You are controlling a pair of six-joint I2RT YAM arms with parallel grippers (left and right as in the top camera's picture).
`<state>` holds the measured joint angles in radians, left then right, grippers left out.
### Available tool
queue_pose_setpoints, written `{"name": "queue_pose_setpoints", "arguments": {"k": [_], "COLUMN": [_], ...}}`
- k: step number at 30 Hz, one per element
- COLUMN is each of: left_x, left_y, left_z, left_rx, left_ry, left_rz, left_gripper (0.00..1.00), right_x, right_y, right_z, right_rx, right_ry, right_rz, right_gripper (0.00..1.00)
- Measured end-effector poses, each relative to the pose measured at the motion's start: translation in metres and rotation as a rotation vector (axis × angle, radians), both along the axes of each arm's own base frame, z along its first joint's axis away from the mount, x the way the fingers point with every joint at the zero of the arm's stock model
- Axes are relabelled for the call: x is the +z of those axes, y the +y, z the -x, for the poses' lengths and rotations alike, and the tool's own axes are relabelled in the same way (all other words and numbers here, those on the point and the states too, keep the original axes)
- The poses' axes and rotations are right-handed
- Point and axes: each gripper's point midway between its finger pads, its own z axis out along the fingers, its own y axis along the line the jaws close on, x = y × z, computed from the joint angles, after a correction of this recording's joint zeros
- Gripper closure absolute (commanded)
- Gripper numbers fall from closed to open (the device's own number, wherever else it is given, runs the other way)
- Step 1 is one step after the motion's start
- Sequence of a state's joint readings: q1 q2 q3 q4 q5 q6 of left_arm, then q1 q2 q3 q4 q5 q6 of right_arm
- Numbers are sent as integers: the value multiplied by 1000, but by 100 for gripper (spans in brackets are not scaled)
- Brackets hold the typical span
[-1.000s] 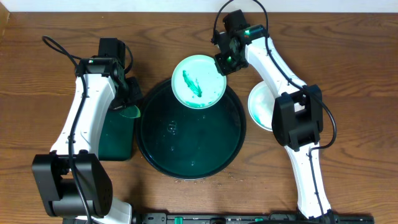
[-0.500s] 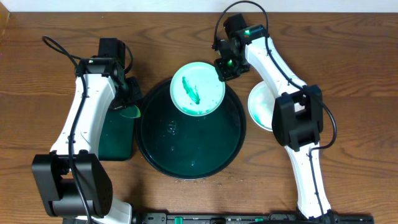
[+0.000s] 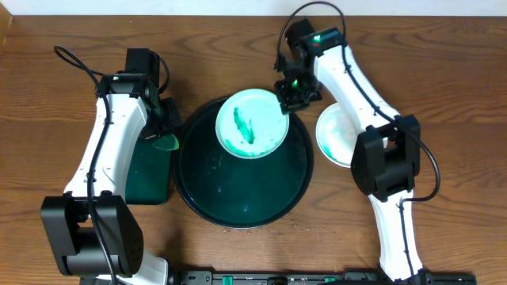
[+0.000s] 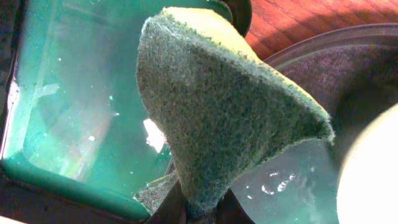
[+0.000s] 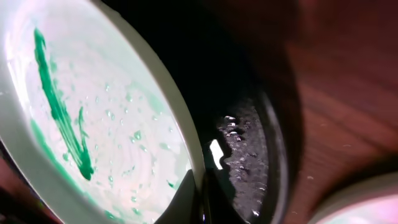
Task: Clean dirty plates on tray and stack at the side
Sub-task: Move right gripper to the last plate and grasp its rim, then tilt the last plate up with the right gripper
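While the right gripper [image 3: 291, 95] pinches the smeared plate [image 3: 250, 127] by its two o'clock rim, at the tray's [image 3: 238, 202] twelve o'clock, the left gripper [image 3: 163, 131] clamps a sponge [image 4: 217, 118] at nine; tray bare toward six.

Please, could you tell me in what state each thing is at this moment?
Small round white plate with green smear: dirty, wet, gripped at its rim.
Right hand: shut on that plate.
Second small white plate: lying flat beside the tray.
Large round black tray: wet, with droplets.
Green scouring sponge: folded, held.
Left hand: shut on the sponge.
Rectangular black tray: holds green liquid.
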<state>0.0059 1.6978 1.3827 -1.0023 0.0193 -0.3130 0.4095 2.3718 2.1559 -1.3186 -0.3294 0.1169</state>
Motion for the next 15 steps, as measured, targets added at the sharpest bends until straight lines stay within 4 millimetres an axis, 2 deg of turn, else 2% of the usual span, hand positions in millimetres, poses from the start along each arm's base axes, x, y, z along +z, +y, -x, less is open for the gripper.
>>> {"name": "queue_pose_setpoints", "arguments": {"k": [6,9,15], "left_x": [0,0,0], "left_y": [0,0,0], "left_z": [0,0,0], "left_rx": [0,0,-1], "left_ry": [0,0,0], "left_rz": [0,0,1], "left_gripper": [93,92,93], "right_x": [-33,-38,-43], "right_y": [14,20,31], "right_z": [23,31,34], "right_rx": [-17,-22,-51], "right_ry": [62,82,62], "right_rz": [27,33,66], "right_gripper": [99,99,99]}}
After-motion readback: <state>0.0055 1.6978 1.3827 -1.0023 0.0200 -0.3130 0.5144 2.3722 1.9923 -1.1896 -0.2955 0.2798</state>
